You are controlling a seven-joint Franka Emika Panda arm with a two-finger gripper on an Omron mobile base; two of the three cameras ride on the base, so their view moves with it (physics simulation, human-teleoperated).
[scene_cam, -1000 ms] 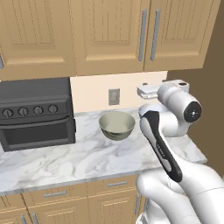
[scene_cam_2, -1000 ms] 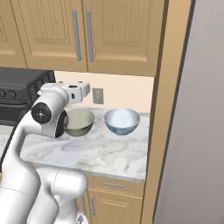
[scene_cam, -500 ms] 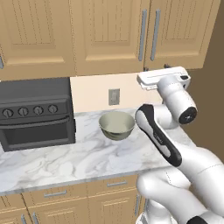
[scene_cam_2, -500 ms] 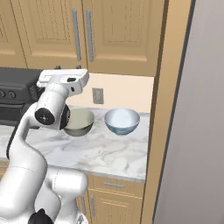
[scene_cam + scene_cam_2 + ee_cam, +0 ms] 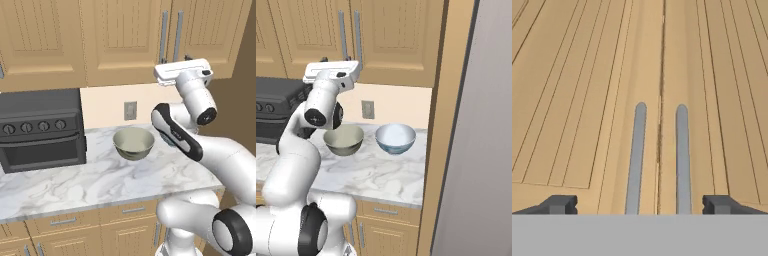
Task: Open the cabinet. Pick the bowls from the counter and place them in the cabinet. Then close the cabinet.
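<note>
Oak cabinet shut, two silver bar handles side by side; gripper at 6 o'clock, jaws wide apart, empty.

I'm working in a home kitchen: light-oak wall cabinet doors above a white marble counter, a black oven with knobs, a wall outlet, and drawers below.
</note>
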